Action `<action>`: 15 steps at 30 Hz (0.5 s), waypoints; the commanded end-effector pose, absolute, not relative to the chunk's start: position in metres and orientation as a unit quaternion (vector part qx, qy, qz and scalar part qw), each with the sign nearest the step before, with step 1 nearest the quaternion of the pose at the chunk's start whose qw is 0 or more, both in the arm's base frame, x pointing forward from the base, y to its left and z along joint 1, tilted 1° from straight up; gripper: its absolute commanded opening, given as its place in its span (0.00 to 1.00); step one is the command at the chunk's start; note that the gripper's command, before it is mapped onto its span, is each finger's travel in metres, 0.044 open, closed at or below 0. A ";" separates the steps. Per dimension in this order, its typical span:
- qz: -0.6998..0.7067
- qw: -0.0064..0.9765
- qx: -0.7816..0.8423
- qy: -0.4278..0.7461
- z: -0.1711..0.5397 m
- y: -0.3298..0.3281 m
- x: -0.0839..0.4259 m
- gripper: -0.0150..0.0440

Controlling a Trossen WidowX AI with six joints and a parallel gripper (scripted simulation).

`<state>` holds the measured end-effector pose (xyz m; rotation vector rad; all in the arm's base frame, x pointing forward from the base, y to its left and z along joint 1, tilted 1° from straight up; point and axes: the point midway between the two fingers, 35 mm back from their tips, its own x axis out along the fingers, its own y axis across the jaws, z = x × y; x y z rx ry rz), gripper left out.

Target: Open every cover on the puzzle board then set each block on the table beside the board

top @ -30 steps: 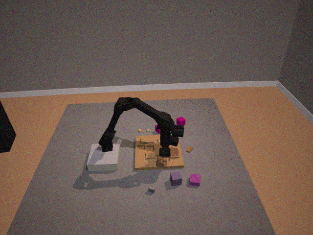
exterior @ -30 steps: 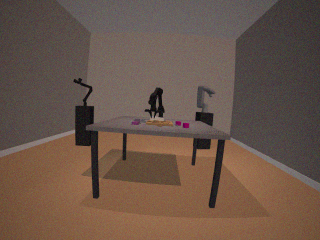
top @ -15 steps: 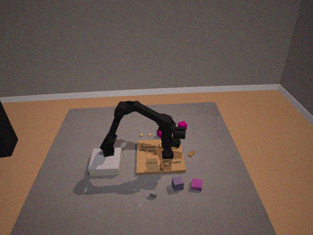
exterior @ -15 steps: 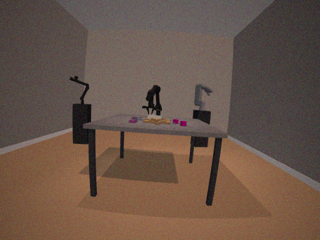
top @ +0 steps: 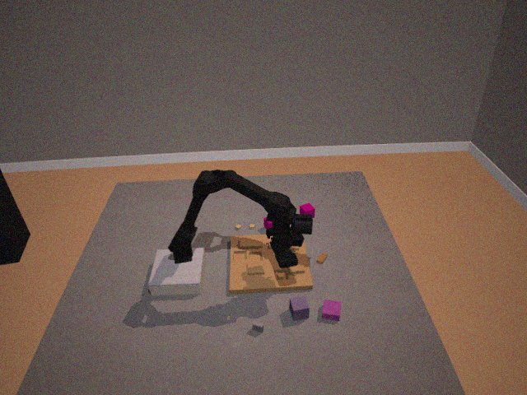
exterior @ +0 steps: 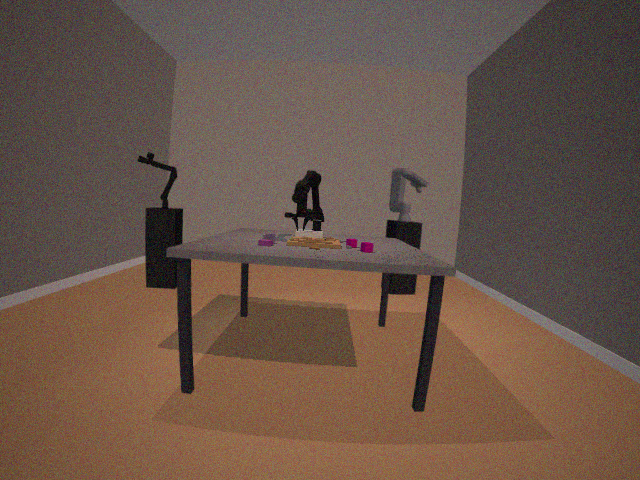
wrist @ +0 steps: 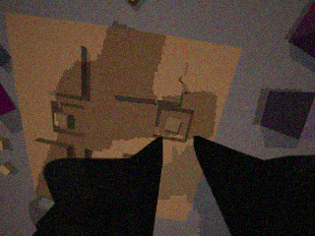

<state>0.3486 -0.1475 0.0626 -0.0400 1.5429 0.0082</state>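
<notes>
Well, from where I'm standing, the gripper (top: 286, 260) (exterior: 300, 228) (wrist: 177, 141) hangs above the puzzle board (top: 236, 271) (exterior: 313, 244) (wrist: 212, 64), its fingers parted partway with nothing between them. Just ahead of the tips in the wrist view sits what looks like a small block (wrist: 173, 124), inside a square well frame that seems uncovered. I'd guess that's the one to fetch next.

The way to do it nicely is to centre over that block before going down, because the frame leaves only a narrow margin around it. The well looks slightly turned against the fingers, so a small twist of the wrist would help them meet two flat sides squarely. Then straight down, slowly, wide enough to pass the block but not so wide as to catch the rim. A low, even pinch should hold better than one on the top edge, and the lift ought to be plumb until the block is above the frame.

Another pale block (wrist: 60, 120) appears to lie in a well across the board, so the job looks unfinished. I can't tell how every cover stands under those shadows. For setting down, I'd keep away from the purple cube (top: 299, 308) (wrist: 287, 114) beside the board, and let go only once the block touches the table
</notes>
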 end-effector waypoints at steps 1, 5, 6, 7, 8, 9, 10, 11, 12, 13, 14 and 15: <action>0.021 0.714 -0.036 0.699 0.059 -0.147 0.347 0.50; 0.042 0.712 -0.057 0.698 0.058 -0.147 0.347 0.50; 0.048 0.712 -0.062 0.698 0.057 -0.147 0.347 0.50; 0.053 0.711 -0.068 0.698 0.057 -0.147 0.347 0.50; 0.058 0.711 -0.073 0.697 0.057 -0.147 0.347 0.50; 0.063 0.710 -0.078 0.697 0.056 -0.147 0.347 0.50; 0.068 0.710 -0.083 0.696 0.056 -0.147 0.347 0.50; 0.074 0.709 -0.089 0.696 0.056 -0.147 0.347 0.50; 0.079 0.708 -0.094 0.695 0.055 -0.147 0.347 0.50; 0.084 0.708 -0.099 0.695 0.055 -0.147 0.347 0.50; 0.089 0.707 -0.105 0.694 0.055 -0.147 0.347 0.50; 0.094 0.706 -0.110 0.693 0.054 -0.147 0.347 0.50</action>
